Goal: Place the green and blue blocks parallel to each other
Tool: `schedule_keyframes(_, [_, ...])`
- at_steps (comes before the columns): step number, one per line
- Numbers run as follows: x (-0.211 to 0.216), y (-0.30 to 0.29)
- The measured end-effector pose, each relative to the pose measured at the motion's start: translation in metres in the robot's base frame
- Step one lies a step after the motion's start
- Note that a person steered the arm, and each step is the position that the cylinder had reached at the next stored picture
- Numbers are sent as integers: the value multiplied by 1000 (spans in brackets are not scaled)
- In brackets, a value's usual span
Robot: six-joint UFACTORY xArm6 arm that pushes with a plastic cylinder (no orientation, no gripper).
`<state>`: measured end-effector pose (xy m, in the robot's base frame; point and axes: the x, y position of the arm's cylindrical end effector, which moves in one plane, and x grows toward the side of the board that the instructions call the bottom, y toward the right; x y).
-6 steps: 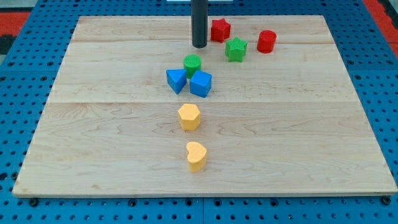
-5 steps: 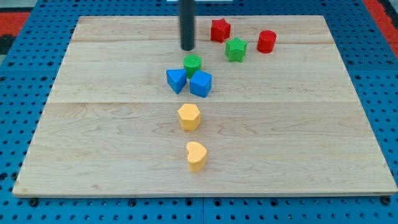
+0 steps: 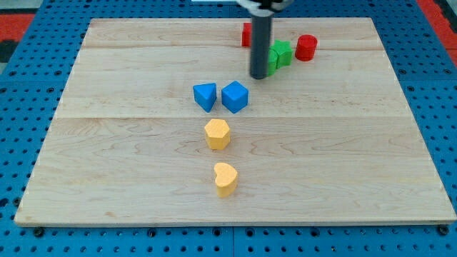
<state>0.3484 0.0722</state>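
While the rod hides most of one green block (image 3: 272, 60), my tip (image 3: 258, 76) rests against it, just beside the green star (image 3: 283, 51); there is no claw. Since earlier, that green block left the blue blocks (image 3: 221, 96), which remain mid-surface (image 3: 107, 143).

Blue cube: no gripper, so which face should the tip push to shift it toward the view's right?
Probably the blue cube's left face, coming between it and the blue triangular block. That gap looks narrow. My tip is now above-right of it.
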Motion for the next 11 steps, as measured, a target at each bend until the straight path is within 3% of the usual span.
schedule_keyframes(1, [65,23])
schedule_keyframes(2, [88,-37])
schedule_keyframes(4, [6,-124])
schedule_keyframes(8, [-85,-133])
schedule_keyframes(10, [36,-79])
schedule_keyframes(11, [71,-103])
